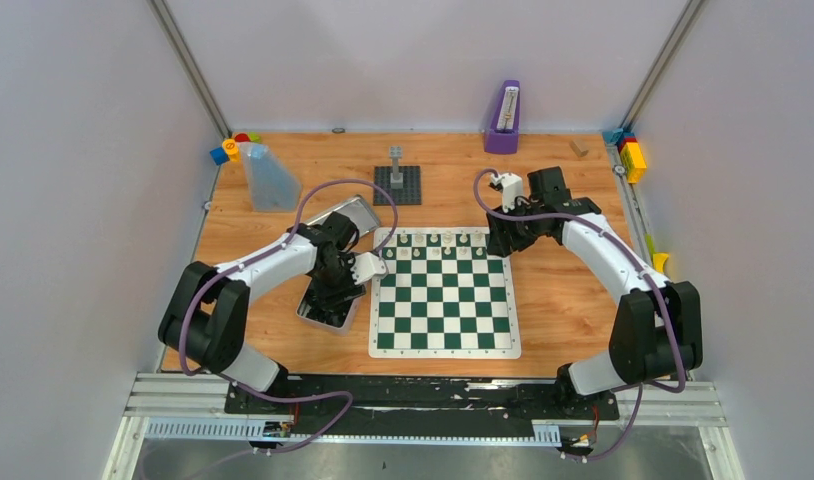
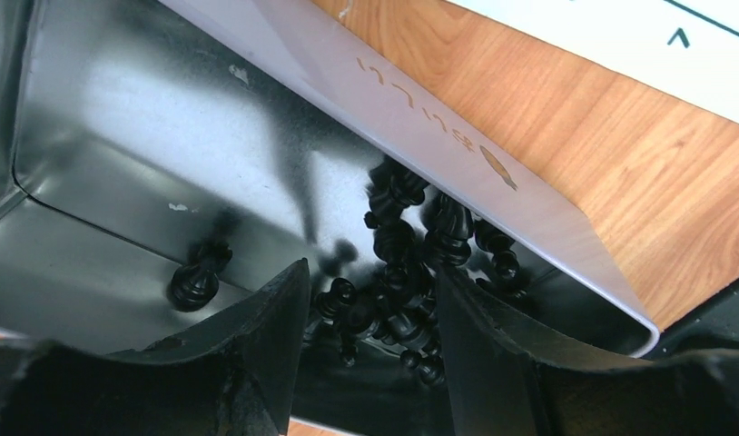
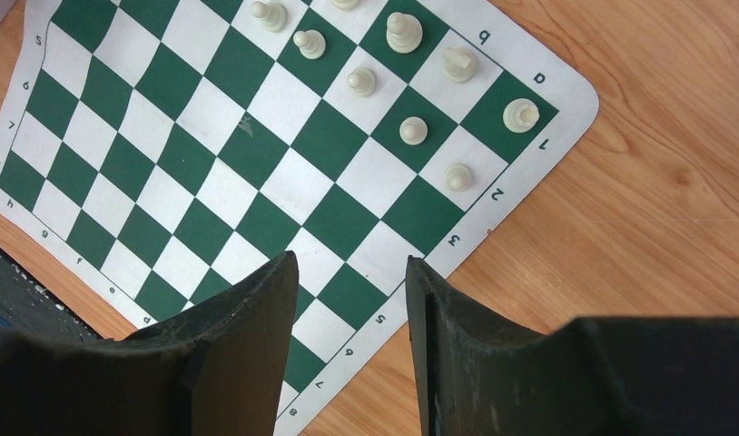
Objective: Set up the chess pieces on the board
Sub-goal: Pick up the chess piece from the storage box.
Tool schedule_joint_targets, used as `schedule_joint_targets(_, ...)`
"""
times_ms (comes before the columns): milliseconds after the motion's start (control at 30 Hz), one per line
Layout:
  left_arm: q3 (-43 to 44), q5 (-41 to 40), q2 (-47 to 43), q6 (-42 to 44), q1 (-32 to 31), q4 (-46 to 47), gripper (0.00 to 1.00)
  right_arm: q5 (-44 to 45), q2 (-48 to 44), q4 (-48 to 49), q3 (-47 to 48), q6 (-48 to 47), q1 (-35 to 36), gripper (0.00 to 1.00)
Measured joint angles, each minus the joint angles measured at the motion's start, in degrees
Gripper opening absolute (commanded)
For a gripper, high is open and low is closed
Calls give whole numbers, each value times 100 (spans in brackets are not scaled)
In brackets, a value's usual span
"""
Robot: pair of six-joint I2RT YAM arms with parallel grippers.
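Note:
The green and white board lies mid-table. Several cream-white chess pieces stand on its two far rows and show in the right wrist view. My right gripper is open and empty, held above the board's far right part; in the top view it is at the board's far right corner. My left gripper is open inside the silver tin, its fingers either side of a heap of black chess pieces. One black pawn lies apart to the left. The tin sits left of the board.
A grey brick tower on a dark baseplate stands behind the board. A clear blue container is at far left, a purple object at the back wall. Coloured blocks lie at both far corners. The tin's lid lies behind the tin.

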Motion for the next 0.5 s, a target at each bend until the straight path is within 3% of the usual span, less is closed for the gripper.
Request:
schedule_joint_targets(233,-55,-24,57,-133,-17,227,45,-31,0,11,-76,0,0,46)
schedule_joint_targets(500,-57,111,52,-249,-17,192,13,-31,0,13,-76,0,0,44)
